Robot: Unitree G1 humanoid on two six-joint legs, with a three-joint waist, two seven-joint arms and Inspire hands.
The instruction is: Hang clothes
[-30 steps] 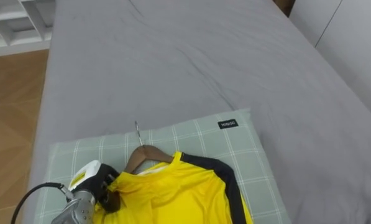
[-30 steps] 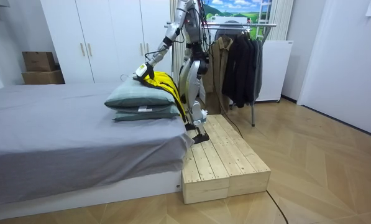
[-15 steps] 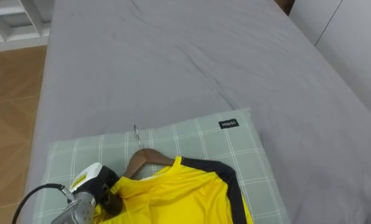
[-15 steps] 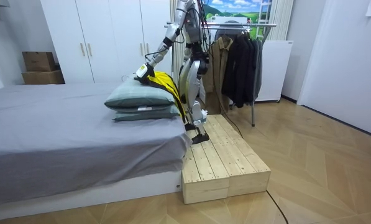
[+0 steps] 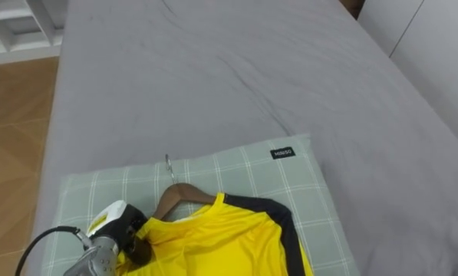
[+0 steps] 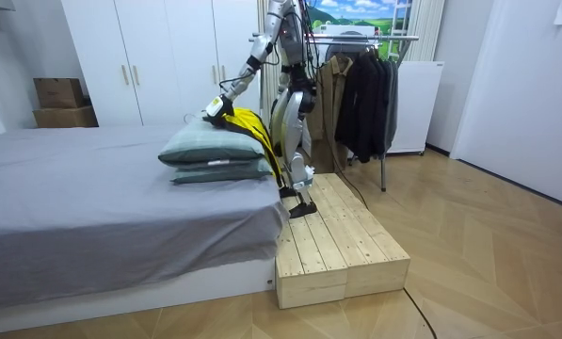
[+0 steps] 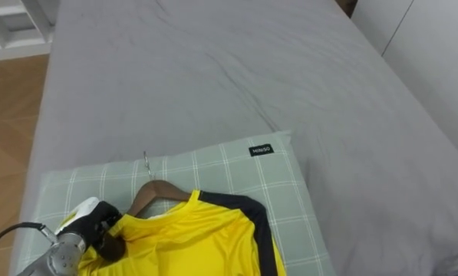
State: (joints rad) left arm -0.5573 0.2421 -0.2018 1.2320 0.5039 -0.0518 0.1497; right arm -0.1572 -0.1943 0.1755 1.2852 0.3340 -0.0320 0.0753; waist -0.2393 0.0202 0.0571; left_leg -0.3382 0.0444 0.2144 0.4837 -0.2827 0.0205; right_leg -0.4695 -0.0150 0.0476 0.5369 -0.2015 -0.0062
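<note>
Left eye view: left hand [image 5: 115,231] around yellow shirt [image 5: 213,241] (hanger [image 5: 175,195] inside)

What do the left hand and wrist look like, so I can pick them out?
The left hand has a white back shell with a yellow patch, dark fingers and a silver metal wrist. A black cable loops out from the wrist.

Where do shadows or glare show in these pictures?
Left eye view: even light, the shirt and hanger cast only a faint shadow on the pillow, no glare. Room view: bright, with a soft sheen on the floor.
</note>
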